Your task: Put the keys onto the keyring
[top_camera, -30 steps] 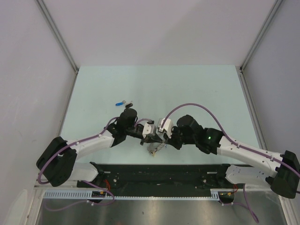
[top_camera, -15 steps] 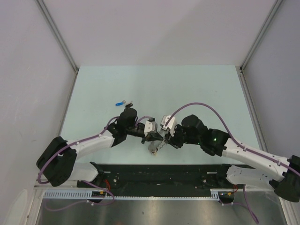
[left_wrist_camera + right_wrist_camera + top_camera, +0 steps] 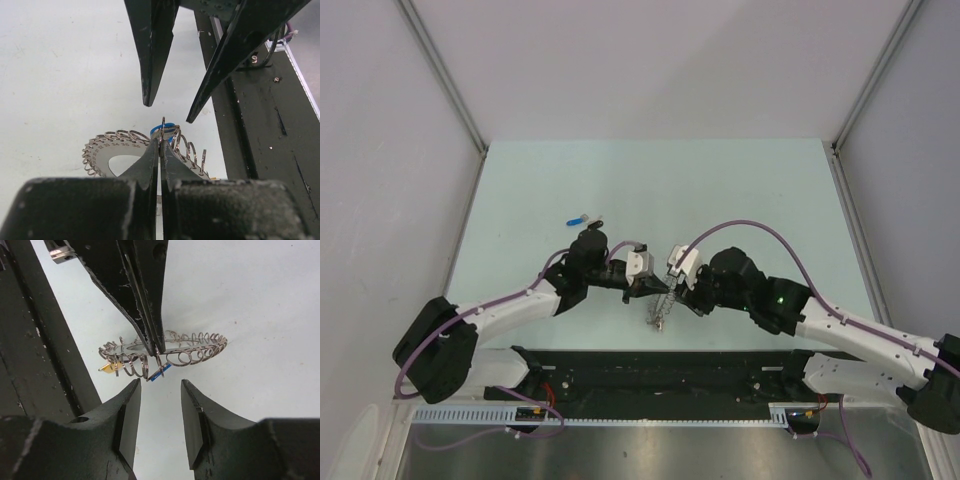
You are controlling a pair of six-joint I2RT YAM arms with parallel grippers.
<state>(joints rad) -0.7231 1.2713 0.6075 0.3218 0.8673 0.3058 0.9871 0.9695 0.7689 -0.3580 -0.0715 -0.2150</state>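
Observation:
The keyring [image 3: 112,152] is a flat silver ring fringed with wire loops. My left gripper [image 3: 160,145] is shut on one loop at its rim and holds it tilted above the table [image 3: 660,308]. A blue key [image 3: 162,371] hangs from a loop beside the left fingers [image 3: 150,315]. A yellow key [image 3: 106,367] hangs from another loop. My right gripper [image 3: 160,387] is open and empty. It faces the ring's edge, a short gap from the blue key. Another blue key [image 3: 579,219] and a black key [image 3: 596,216] lie on the table behind the left arm.
The black base rail [image 3: 670,365] runs along the near table edge close to the ring. Grey walls and metal posts [image 3: 450,90] close in the pale green table [image 3: 720,190] on three sides.
The left gripper has moved a little back with the keyring, which now hangs higher and more tilted. The right gripper has shifted slightly right, and opened.

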